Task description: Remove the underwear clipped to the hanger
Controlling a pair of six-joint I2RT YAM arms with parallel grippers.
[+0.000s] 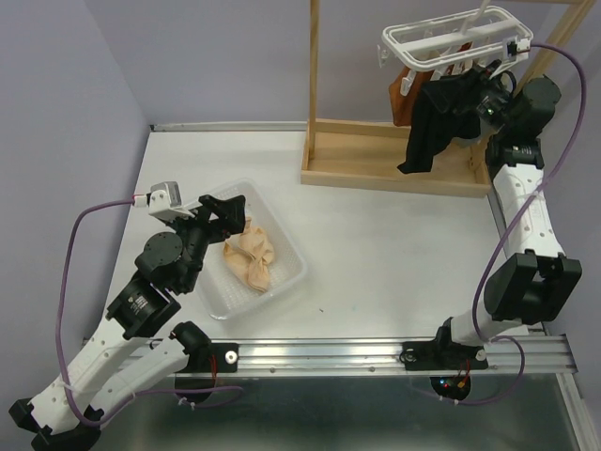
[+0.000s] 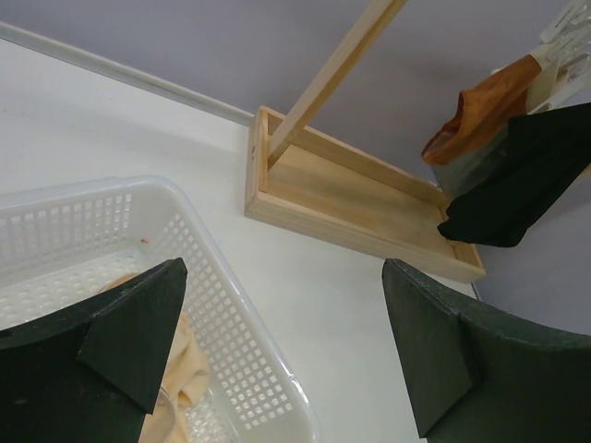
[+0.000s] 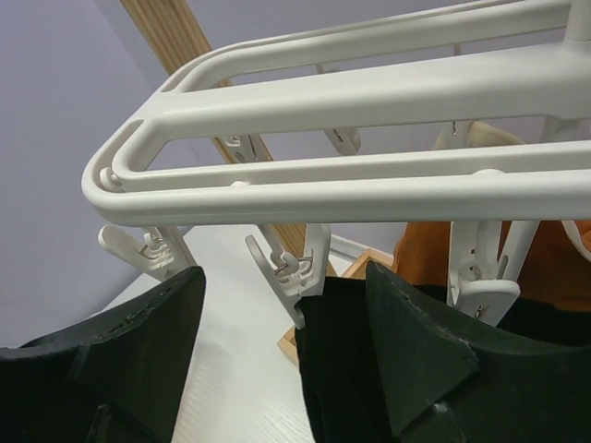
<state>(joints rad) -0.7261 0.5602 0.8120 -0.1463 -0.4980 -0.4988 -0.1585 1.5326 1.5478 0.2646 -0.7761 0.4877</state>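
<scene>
While black underwear (image 3: 334, 369) hangs clipped to the hanger (image 3: 369, 189), the right fingers (image 3: 138, 360) straddle its top edge, open.
Left fingers (image 2: 129, 337) gape above the basket (image 2: 240, 369) holding a cream pair (image 1: 249, 256) on the worktop (image 1: 394, 244).

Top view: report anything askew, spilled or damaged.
Nothing spilled or broken. The basket sits skewed on the table, and the black underwear hangs lopsided from the hanger, one corner dangling low.
</scene>
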